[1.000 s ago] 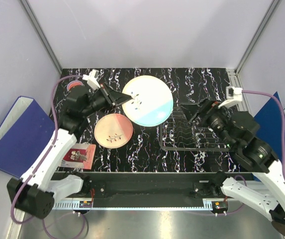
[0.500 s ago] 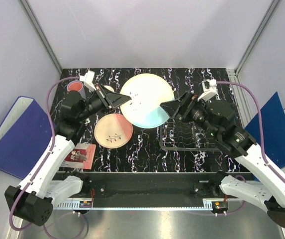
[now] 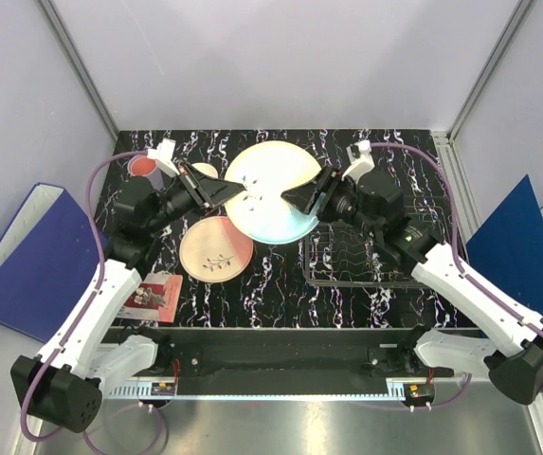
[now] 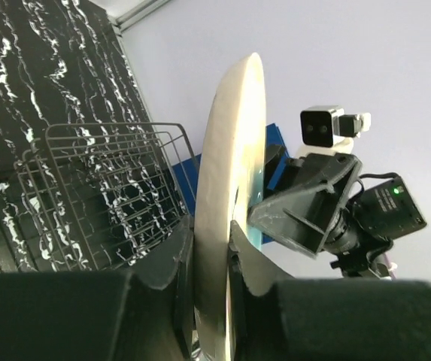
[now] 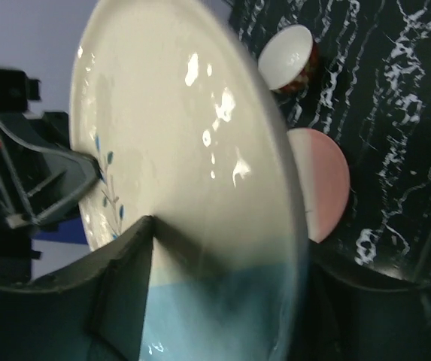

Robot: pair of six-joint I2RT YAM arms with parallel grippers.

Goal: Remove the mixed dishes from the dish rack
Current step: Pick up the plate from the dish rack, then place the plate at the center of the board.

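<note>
A large cream and light-blue plate (image 3: 271, 180) hangs tilted above the table's far middle. My left gripper (image 3: 238, 192) is shut on its left rim, and the left wrist view shows the rim (image 4: 234, 135) pinched between both fingers (image 4: 211, 233). My right gripper (image 3: 292, 199) is open and straddles the plate's right rim. One finger (image 5: 125, 286) lies against the glazed face (image 5: 185, 113) and the other sits behind the edge. The pink-half plate (image 3: 216, 248) lies flat on the table. The wire dish rack (image 3: 361, 258) holds nothing that I can see.
A small brown-cream cup (image 5: 286, 54) stands behind the pink plate (image 5: 324, 180). A pink round vessel (image 3: 141, 163) sits at the far left corner. A red printed card (image 3: 153, 294) lies near the left front edge. Blue binders (image 3: 25, 256) flank the table.
My right arm swung left from over the rack to the plate's right rim, and its jaws have narrowed. The left gripper kept its hold and shifted the plate slightly left.
</note>
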